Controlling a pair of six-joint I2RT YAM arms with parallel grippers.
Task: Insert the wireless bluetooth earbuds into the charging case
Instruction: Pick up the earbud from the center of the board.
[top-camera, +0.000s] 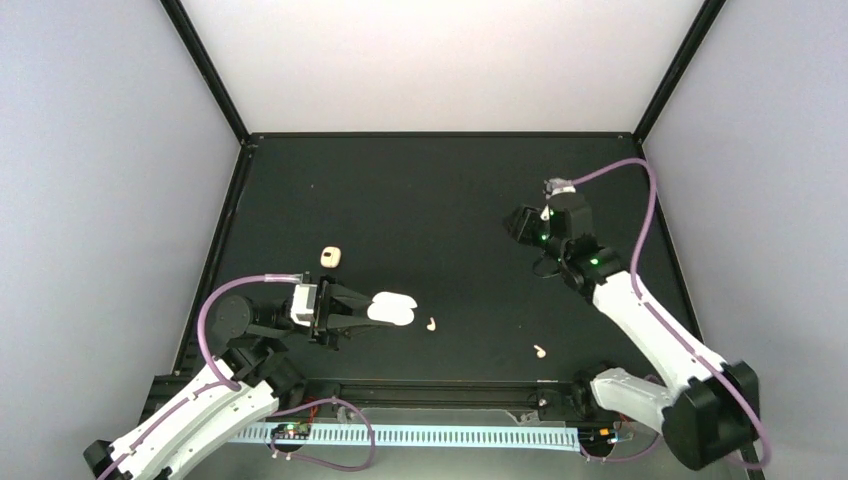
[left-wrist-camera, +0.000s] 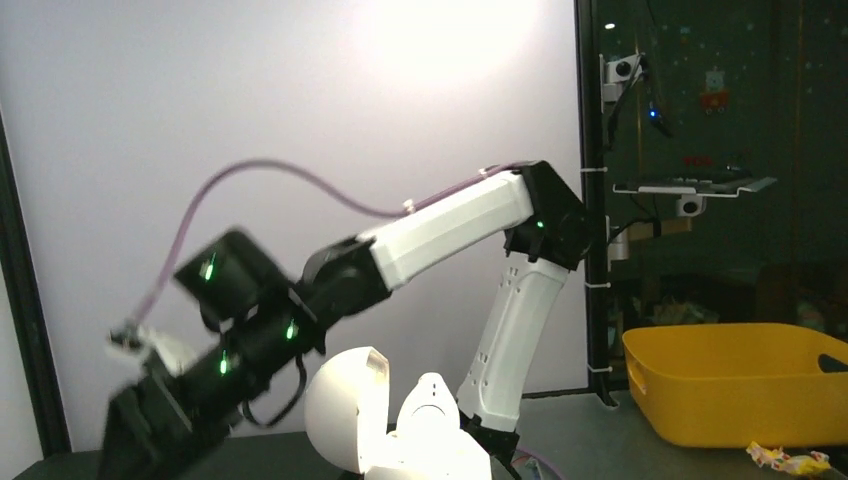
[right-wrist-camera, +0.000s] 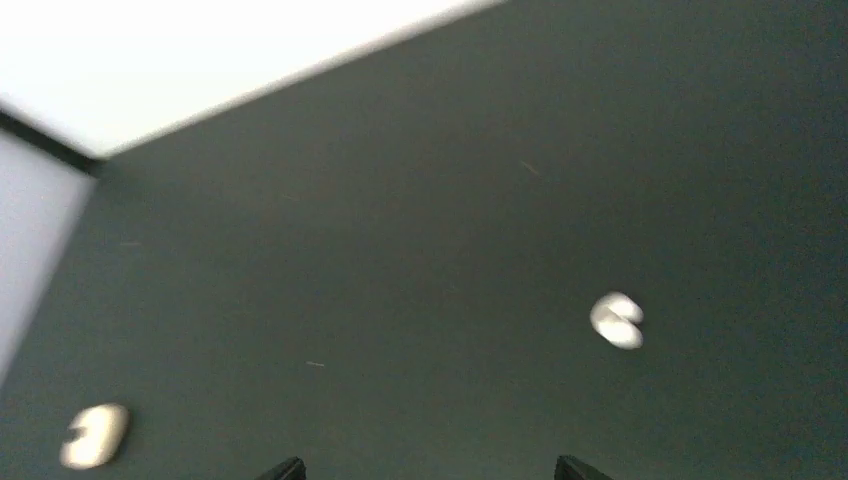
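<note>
Only left wrist view shows yellow plastic bin, left gripper pinching white pill-shaped charging case, right gripper spread

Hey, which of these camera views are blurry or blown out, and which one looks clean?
Top external: sharp and evenly lit, the charging case crisp against the dark table. Left wrist: hot glare on the wall, the case nearly washed out. Right wrist: motion-blurred throughout, two pale blobs smeared beyond identifying.

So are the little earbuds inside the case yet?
No, out. One earbud and the other earbud lie on the table, outside the case.
</note>
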